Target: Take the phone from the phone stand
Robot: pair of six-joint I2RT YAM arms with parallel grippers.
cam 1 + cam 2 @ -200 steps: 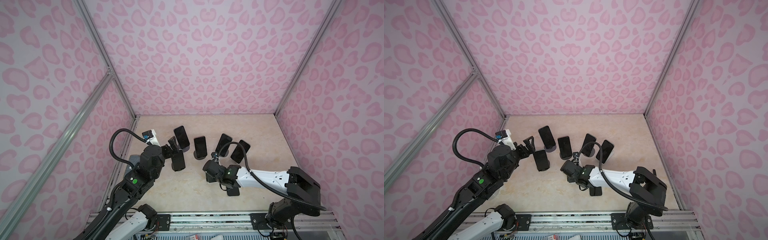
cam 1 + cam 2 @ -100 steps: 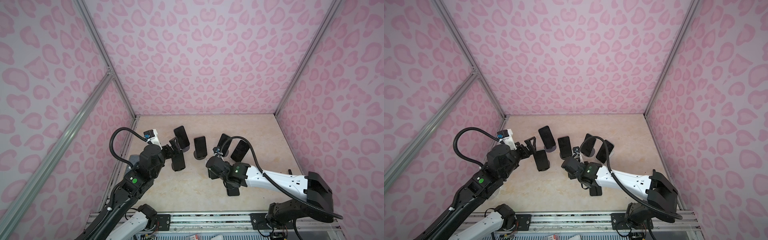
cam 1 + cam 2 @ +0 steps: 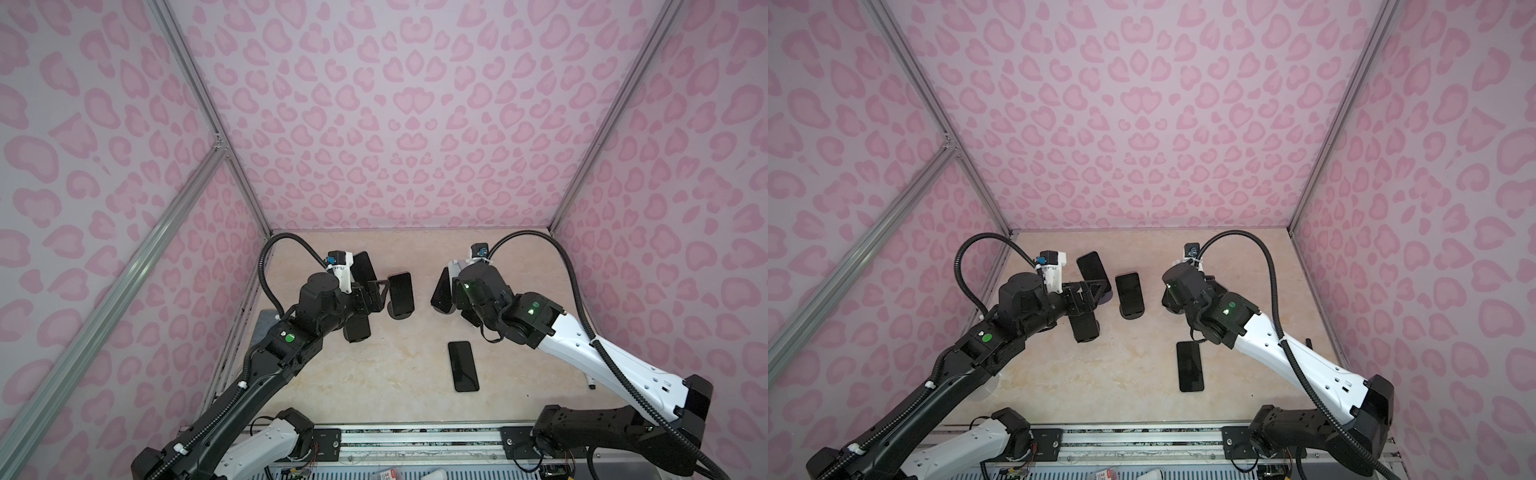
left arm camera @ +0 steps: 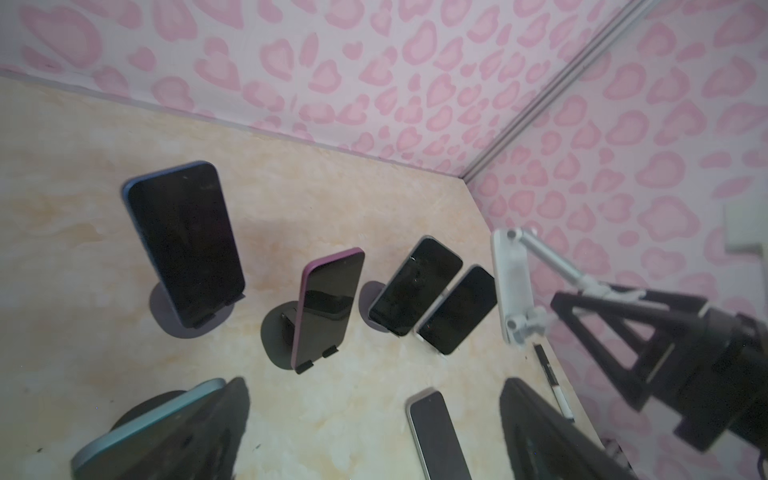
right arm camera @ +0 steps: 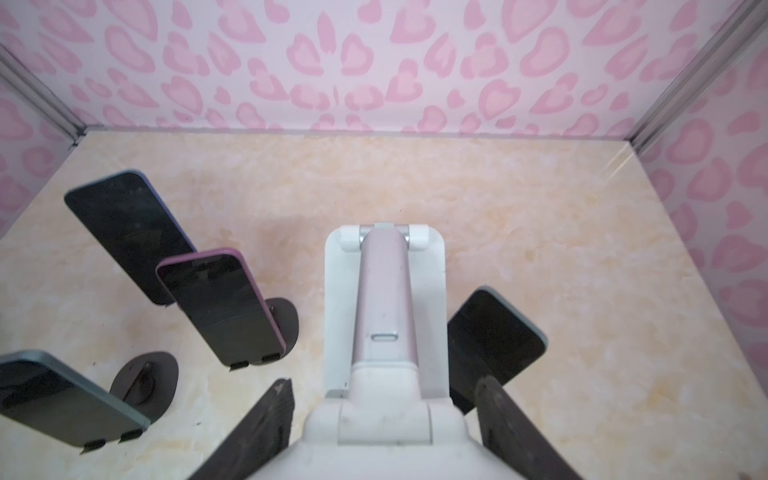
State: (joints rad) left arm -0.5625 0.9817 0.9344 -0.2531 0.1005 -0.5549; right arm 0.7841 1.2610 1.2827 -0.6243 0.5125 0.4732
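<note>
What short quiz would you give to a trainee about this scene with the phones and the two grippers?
1. True or false: one phone lies flat on the table, off any stand.
2. What is the right gripper shut on? A) a purple phone B) the white stand C) nothing
3. In one word, how do the jaws of the left gripper stand?
Key: 1 true; 2 B; 3 open.
</note>
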